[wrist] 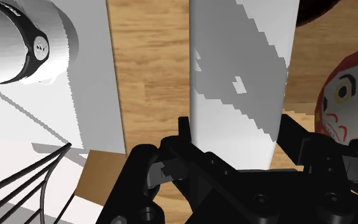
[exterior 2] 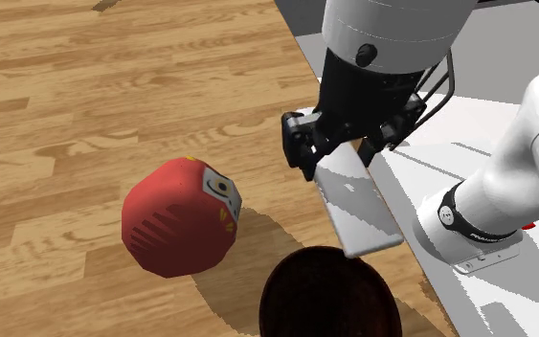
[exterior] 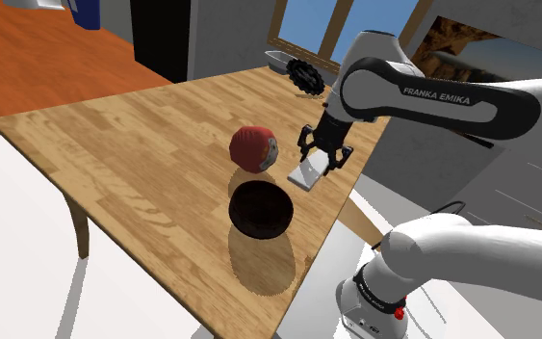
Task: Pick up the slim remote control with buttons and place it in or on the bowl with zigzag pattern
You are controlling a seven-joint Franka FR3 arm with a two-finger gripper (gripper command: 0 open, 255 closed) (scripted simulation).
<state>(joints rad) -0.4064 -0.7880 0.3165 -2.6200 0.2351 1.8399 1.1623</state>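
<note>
"looking at the gripper (exterior 2: 346,144), what has it got?" asks one.

"the remote (exterior 2: 358,206)," says the other. "it is drawn as a plain pale grey slab. the two black fingers (exterior 2: 301,146) are clamped on one end of it, one on each long side. the wrist view shows them pressed against its edges."

"where does the remote lie from the bowl (exterior: 261,209)?"

"near it, on the bowl's side toward the table edge that faces the stand (exterior: 374,299). in the second exterior view the free end slants toward the bowl and ends close to its rim. in the shoulder view there is a gap of wood between the two."

"does it touch the table (exterior: 115,144)?"

"he cannot tell whether the free end rests on the wood or hangs just above it."

"and the bowl itself?"

"dark and round, upright on the table with its inside in shadow. its pattern cannot be made out."

"anything else around the bowl?"

"a red doll (exterior: 252,148) with a painted face sits just beside the bowl, on the side away from the stand, apart from the remote. a black toothed wheel (exterior: 304,74) lies well apart from the bowl, past the doll and the gripper, at the table's far end."
</note>
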